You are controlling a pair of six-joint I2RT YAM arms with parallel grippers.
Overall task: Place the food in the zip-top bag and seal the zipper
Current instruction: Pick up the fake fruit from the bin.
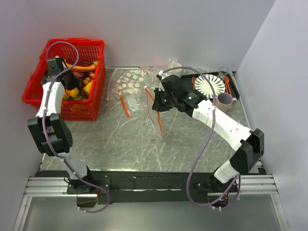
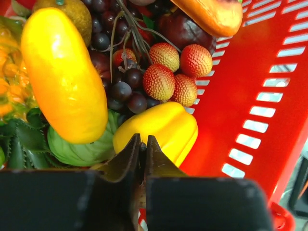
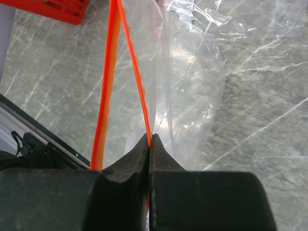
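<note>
- The grey marbled table (image 1: 120, 139) is carrying everything, and the red plastic lattice basket (image 1: 98, 96) is standing at its far left corner, filled with fruit and vegetables.
- The plain clear plastic zip-top bag (image 3: 187, 86) is held up over the table by the right gripper, well to the right of the basket. No food is showing inside it, so I am judging that the filling is not yet done.
- The thin orange-red zipper (image 3: 108, 86) is running in two separate strips with a gap between them. The mouth is therefore gaping, and the sealing is also waiting to be done.
- The right gripper (image 3: 150, 139) is working well to the right of the basket. Its fingers are clenched on one strip of the zipper and are holding that lip of the mouth.
- The left gripper (image 2: 142, 142) is hanging inside the basket, near its right wall.
- Its fingers are pressed almost together at the edge of the smooth yellow bell pepper (image 2: 163, 127). No food is showing between them, and I cannot tell if they are pinching the skin.
- The long yellow-orange fruit (image 2: 62, 77), the dark purple grapes (image 2: 125, 89) and the bumpy red lychees (image 2: 168, 72) are lying in the basket beside the pepper.
- In my judgement the task is only beginning. A piece must be lifted out of the basket, carried right to the open mouth and dropped in, and then the strips pressed together.
</note>
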